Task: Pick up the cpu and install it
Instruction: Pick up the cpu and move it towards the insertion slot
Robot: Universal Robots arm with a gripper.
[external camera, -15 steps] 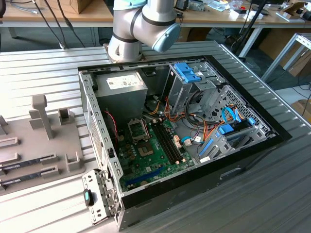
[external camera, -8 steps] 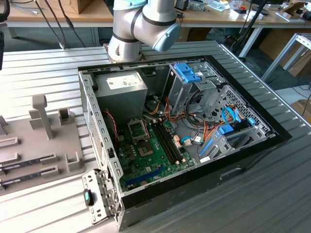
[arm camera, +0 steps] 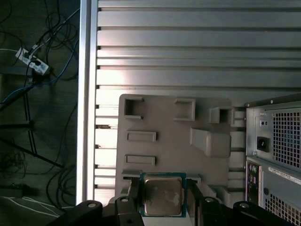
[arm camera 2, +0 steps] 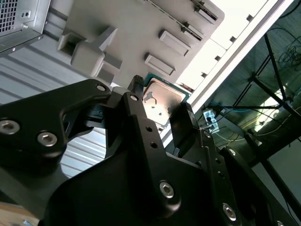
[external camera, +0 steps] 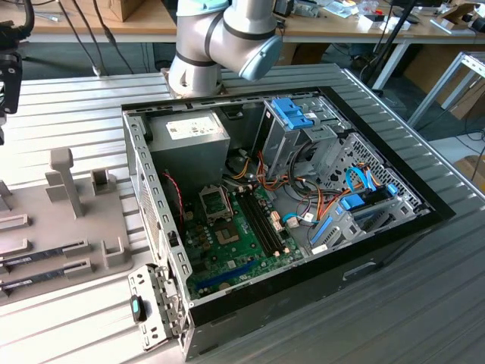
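Here is the claw (arm camera: 163, 190), closing in on the cpu (arm camera: 162, 197), and in both wrist views its dark fingers (arm camera: 135, 205) are sitting tight against two opposite sides of that silver-topped chip. It is looking like a firm pinch to me, with the claw narrowed down to the chip's width. The cpu is hanging at one edge of the grey tray (arm camera: 164, 155), on the side away from the tray's two square pockets. It is lifted clear of the tray.

So the pick-up half is looking as good as made, and the install half is not yet done. The cpu is out at the tray, well apart from the green board (external camera: 242, 243).

The exterior view is giving us the arm (external camera: 220, 38) rising beyond the open case (external camera: 144, 174), which is lying just beside the tray on the slatted bench (external camera: 76, 98), with the board waiting inside. The first wrist view is looking straight down on the chip's top and is catching the case's vented rear panel next to the tray. The second wrist view is coming in from the side, showing the silver top gleaming between the fingers.
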